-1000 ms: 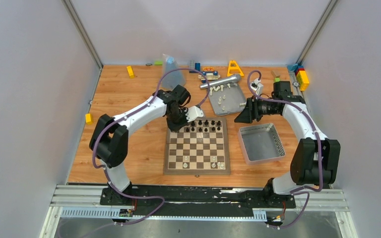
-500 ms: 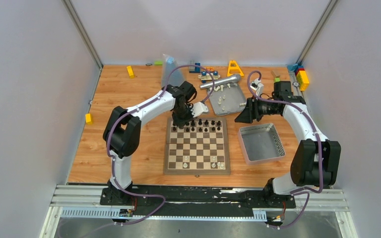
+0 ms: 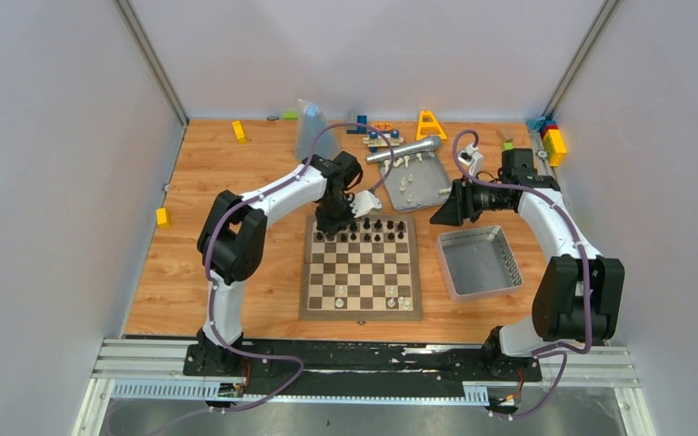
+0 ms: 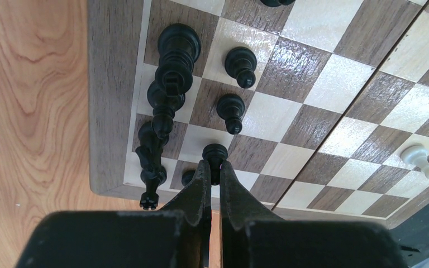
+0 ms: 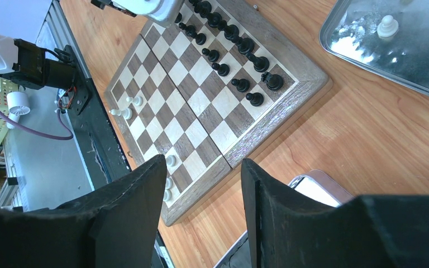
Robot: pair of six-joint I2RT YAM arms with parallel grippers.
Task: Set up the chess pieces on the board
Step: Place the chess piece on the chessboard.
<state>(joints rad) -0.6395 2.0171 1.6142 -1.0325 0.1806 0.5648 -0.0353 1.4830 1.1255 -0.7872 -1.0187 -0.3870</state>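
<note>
The board (image 3: pixel 361 313) lies mid-table, with black chess pieces (image 3: pixel 377 231) in its two far rows and a few white ones (image 3: pixel 391 300) near the front. My left gripper (image 3: pixel 336 221) is down at the board's far-left corner. In the left wrist view the left gripper (image 4: pixel 213 167) is shut on a black pawn (image 4: pixel 215 151) that stands on a square beside a file of taller black pieces (image 4: pixel 170 84). My right gripper (image 3: pixel 438 216) hovers open right of the board. In its own view the right gripper (image 5: pixel 204 162) holds nothing.
A tilted grey tray (image 3: pixel 432 186) behind the board holds white pieces (image 3: pixel 406 181). A second grey tray (image 3: pixel 479 263) sits right of the board. A silver cylinder (image 3: pixel 404 149), a clear bottle (image 3: pixel 312 132) and colourful blocks (image 3: pixel 554 141) line the back edge.
The left arm's elbow swung right and its gripper shifted slightly right over the board's far-left corner. The right arm has not moved.
</note>
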